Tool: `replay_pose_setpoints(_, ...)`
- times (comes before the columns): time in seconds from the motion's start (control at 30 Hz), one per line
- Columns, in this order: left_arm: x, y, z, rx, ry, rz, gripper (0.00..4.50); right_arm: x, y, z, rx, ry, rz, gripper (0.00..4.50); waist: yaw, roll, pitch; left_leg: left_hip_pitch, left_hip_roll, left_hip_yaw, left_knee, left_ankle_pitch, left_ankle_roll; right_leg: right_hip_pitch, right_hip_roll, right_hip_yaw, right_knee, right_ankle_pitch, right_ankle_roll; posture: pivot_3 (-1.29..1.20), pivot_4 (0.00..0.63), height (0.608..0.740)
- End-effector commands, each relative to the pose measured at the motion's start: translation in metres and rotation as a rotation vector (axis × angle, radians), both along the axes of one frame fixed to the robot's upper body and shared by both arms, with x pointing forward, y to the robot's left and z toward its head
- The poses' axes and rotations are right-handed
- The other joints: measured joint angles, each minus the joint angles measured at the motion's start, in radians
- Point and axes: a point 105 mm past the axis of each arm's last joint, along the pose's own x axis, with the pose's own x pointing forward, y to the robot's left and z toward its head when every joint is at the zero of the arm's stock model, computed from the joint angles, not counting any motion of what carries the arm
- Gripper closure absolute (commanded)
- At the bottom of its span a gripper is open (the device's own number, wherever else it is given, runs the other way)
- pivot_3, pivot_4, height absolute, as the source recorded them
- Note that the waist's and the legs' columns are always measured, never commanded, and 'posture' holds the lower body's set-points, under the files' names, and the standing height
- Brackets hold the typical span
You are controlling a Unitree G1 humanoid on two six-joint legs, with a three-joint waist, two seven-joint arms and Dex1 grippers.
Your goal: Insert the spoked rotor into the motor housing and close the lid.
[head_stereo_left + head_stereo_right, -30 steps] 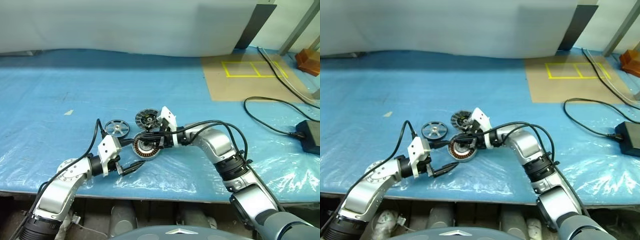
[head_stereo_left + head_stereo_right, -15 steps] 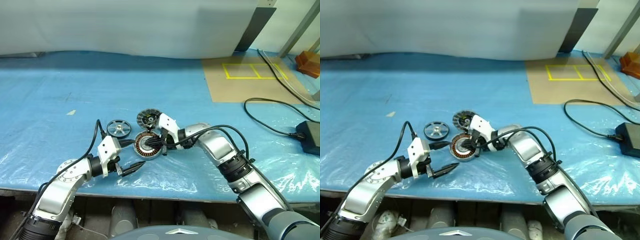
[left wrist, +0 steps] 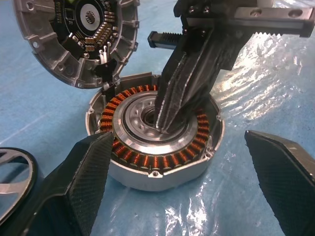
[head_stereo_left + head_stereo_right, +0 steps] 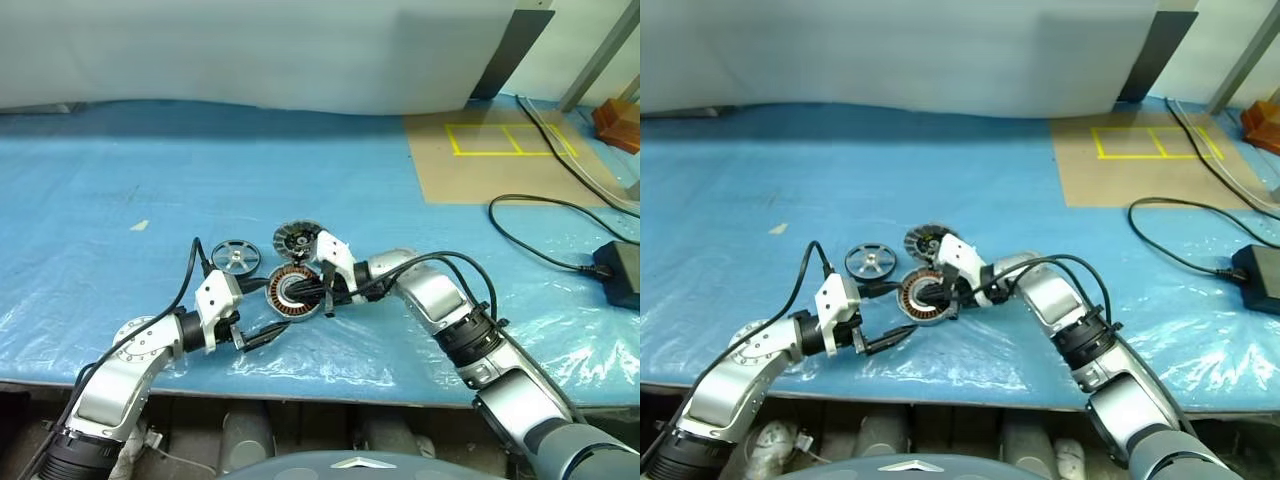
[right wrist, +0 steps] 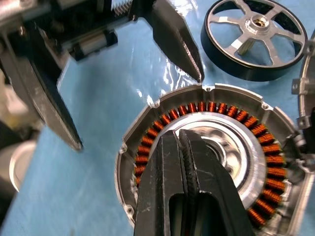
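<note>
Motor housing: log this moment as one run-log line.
motor housing: on table, no rotor in | right gripper: shut, tips at housing centre | left gripper: open, beside housing | spoked rotor: on table | lid: off

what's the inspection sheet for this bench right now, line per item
surface: blue plastic sheet over the table, wrinkled at the front edge
job's things: motor housing open, no rotor in it; spoked rotor lying flat beside it; lid tilted against the housing's far edge
clutter: scrap of tape
grippers: left gripper open, just short of the housing; right gripper shut, tips in the housing's centre
cables: black cable running to a black box
surroundings: brown board with yellow tape marks, white wall behind
</note>
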Motion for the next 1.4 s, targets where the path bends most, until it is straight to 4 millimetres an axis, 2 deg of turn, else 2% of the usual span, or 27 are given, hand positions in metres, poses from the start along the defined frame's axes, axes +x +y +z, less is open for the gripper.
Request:
replay_pose_setpoints(0.03,0.001,0.002,0.006,-0.009,-0.027,0.006,0.00,-0.013,-0.036,-0.063,-0.265,0.103,-0.037,4.47,0.004,0.001,-0.004,0.002,0.000,0.000,0.000,0.000,0.000,0.003,0.000,0.000,-0.001,-0.002,-0.002,0.00,0.150,0.740)
replay_pose_setpoints(0.07,0.000,0.003,0.006,-0.009,-0.026,0.006,0.00,-0.007,-0.036,-0.063,-0.261,0.092,-0.067,4.47,0.004,0.001,-0.005,0.005,-0.001,0.000,-0.001,0.000,0.000,0.006,-0.001,0.000,-0.002,-0.003,-0.002,0.00,0.150,0.740)
replay_pose_setpoints(0.13,0.000,0.002,0.006,-0.010,-0.025,0.007,0.00,0.002,-0.026,-0.047,-0.161,0.107,-0.106,4.47,0.002,0.000,-0.006,0.010,-0.001,0.001,-0.002,0.000,0.000,0.011,-0.001,0.001,-0.005,-0.004,-0.001,0.00,0.150,0.740)
replay_pose_setpoints(0.27,0.001,0.001,0.006,-0.013,-0.026,0.005,0.00,0.018,-0.005,-0.002,0.091,0.144,-0.154,4.47,-0.002,-0.001,-0.007,0.012,-0.001,0.001,-0.001,0.000,0.001,0.010,-0.001,0.002,-0.003,-0.003,-0.002,0.00,0.150,0.740)
replay_pose_setpoints(0.4,0.002,0.000,0.006,-0.014,-0.027,0.001,0.00,0.013,0.003,0.031,0.257,0.230,-0.124,4.47,-0.002,-0.001,-0.006,0.003,0.000,0.001,-0.001,0.000,0.001,0.001,0.000,0.002,-0.001,-0.003,-0.003,0.00,0.150,0.740)
replay_pose_setpoints(0.5,0.002,0.000,0.006,-0.014,-0.027,-0.002,0.00,0.007,0.006,0.039,0.293,0.261,-0.100,4.47,-0.002,-0.001,-0.006,-0.006,0.000,0.001,0.001,0.000,0.000,-0.007,0.001,0.001,0.000,0.000,0.001,0.00,0.150,0.740)
replay_pose_setpoints(0.63,0.002,-0.001,0.006,-0.014,-0.026,-0.004,0.00,-0.001,0.007,0.031,0.242,0.252,-0.072,4.47,-0.001,-0.001,-0.006,-0.006,0.001,0.000,-0.003,0.000,-0.001,-0.007,0.003,0.000,-0.001,0.000,0.001,0.00,0.150,0.740)
replay_pose_setpoints(0.7,0.002,-0.001,0.006,-0.014,-0.025,-0.005,0.00,-0.003,-0.008,-0.026,-0.069,0.126,-0.086,4.47,-0.001,-0.001,-0.006,-0.006,0.001,0.000,-0.003,-0.001,-0.001,-0.007,0.003,0.000,-0.001,0.000,0.001,0.00,0.150,0.740)
replay_pose_setpoints(0.77,0.002,-0.001,0.006,-0.014,-0.024,-0.005,0.00,-0.002,-0.030,-0.068,-0.305,0.021,-0.078,4.47,-0.006,0.001,-0.007,-0.005,0.001,0.000,-0.002,-0.001,-0.001,-0.006,0.002,-0.001,-0.002,0.000,0.001,0.00,0.150,0.740)
replay_pose_setpoints(0.8,0.002,-0.001,0.006,-0.015,-0.025,-0.005,0.00,-0.002,-0.039,-0.079,-0.364,-0.002,-0.075,4.47,-0.011,0.002,-0.009,-0.001,0.001,0.001,-0.002,-0.001,-0.001,-0.004,0.002,0.000,-0.001,0.000,0.001,0.00,0.150,0.740)
replay_pose_setpoints(0.83,0.002,-0.002,0.006,-0.016,-0.025,-0.005,0.00,-0.006,-0.042,-0.082,-0.361,0.034,-0.071,4.47,-0.013,0.001,-0.011,0.002,0.001,0.001,-0.003,-0.001,-0.001,0.000,0.002,0.000,-0.001,-0.001,0.001,0.00,0.150,0.740)
replay_pose_setpoints(0.87,0.002,-0.002,0.006,-0.017,-0.026,-0.004,0.00,-0.008,-0.038,-0.076,-0.311,0.079,-0.079,4.47,-0.015,0.001,-0.011,0.008,0.001,0.001,-0.003,-0.001,-0.001,0.005,0.001,0.001,-0.001,-0.004,-0.003,0.00,0.150,0.740)
replay_pose_setpoints(0.9,0.002,-0.002,0.006,-0.017,-0.026,-0.003,0.00,-0.009,-0.034,-0.069,-0.264,0.112,-0.083,4.47,-0.014,0.002,-0.012,0.016,0.000,0.001,-0.004,-0.001,-0.001,0.012,0.000,0.002,-0.002,-0.010,0.002,0.00,0.150,0.740)
replay_pose_setpoints(0.97,0.001,0.000,0.006,-0.016,-0.025,0.000,0.00,-0.005,-0.019,-0.036,-0.086,0.166,-0.106,4.47,-0.009,0.000,-0.011,0.023,-0.002,0.001,-0.004,-0.004,0.003,0.014,-0.002,0.003,-0.002,-0.012,0.006,0.00,0.150,0.740)
replay_pose_setpoints(1.07,0.001,0.000,0.005,-0.014,-0.025,0.002,0.00,0.001,-0.008,0.008,0.123,0.219,-0.108,4.47,-0.001,-0.002,-0.007,0.020,-0.002,0.001,-0.004,-0.004,0.004,0.013,-0.002,0.004,-0.004,-0.012,0.006,0.00,0.150,0.740)
replay_pose_setpoints(1.17,0.003,-0.001,0.005,-0.016,-0.027,0.000,0.00,0.000,-0.006,0.025,0.194,0.235,-0.086,4.47,-0.001,-0.002,-0.006,0.003,0.000,0.001,-0.001,-0.001,0.001,0.001,-0.001,0.003,-0.003,0.000,-0.003,0.00,0.150,0.740)
replay_pose_setpoints(1.23,0.004,-0.001,0.005,-0.016,-0.029,-0.001,0.00,-0.001,-0.003,0.032,0.225,0.245,-0.083,4.47,-0.002,-0.002,-0.006,-0.005,0.001,0.001,-0.001,0.000,0.000,-0.007,0.002,0.001,-0.002,0.002,-0.003,0.00,0.150,0.740)
replay_pose_setpoints(1.4,0.004,-0.002,0.006,-0.018,-0.033,-0.007,0.00,0.001,0.009,0.055,0.350,0.256,-0.092,4.47,-0.016,-0.002,-0.006,-0.007,0.002,0.001,-0.004,-0.001,-0.003,-0.010,0.004,0.000,-0.003,0.003,-0.001,0.00,0.150,0.740)
